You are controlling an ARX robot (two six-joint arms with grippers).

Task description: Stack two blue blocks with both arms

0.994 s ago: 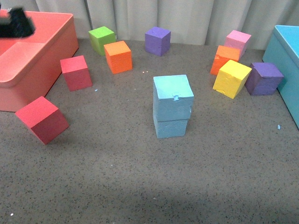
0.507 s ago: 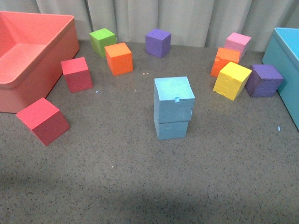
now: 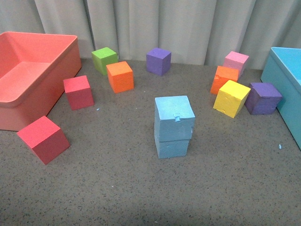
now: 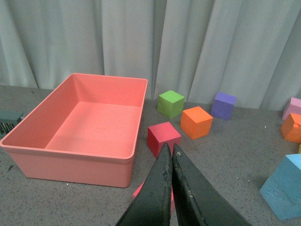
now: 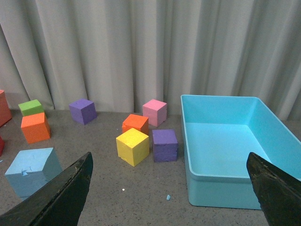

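Two sky-blue foam blocks stand stacked in the middle of the table: the top block (image 3: 174,116), with a small notch on its front edge, sits on the bottom block (image 3: 172,147). Neither arm shows in the front view. The stack shows in the left wrist view (image 4: 286,189) and the right wrist view (image 5: 32,170). My left gripper (image 4: 171,149) is shut and empty, raised above the table near a red cube (image 4: 163,138). My right gripper (image 5: 169,188) is open wide and empty, raised above the floor between the stack and the turquoise bin (image 5: 221,176).
A salmon bin (image 3: 28,100) stands at the left. Red cubes (image 3: 43,139) (image 3: 78,92), an orange cube (image 3: 120,76), a green cube (image 3: 104,59) and a purple cube (image 3: 158,60) lie behind and left of the stack. Yellow (image 3: 231,97), orange (image 3: 224,78), pink (image 3: 235,62) and purple (image 3: 263,98) cubes lie right.
The left arm's black shape at the top left has left the front view. The whole scene has shifted lower in that view. The blue stack has stayed as it was.
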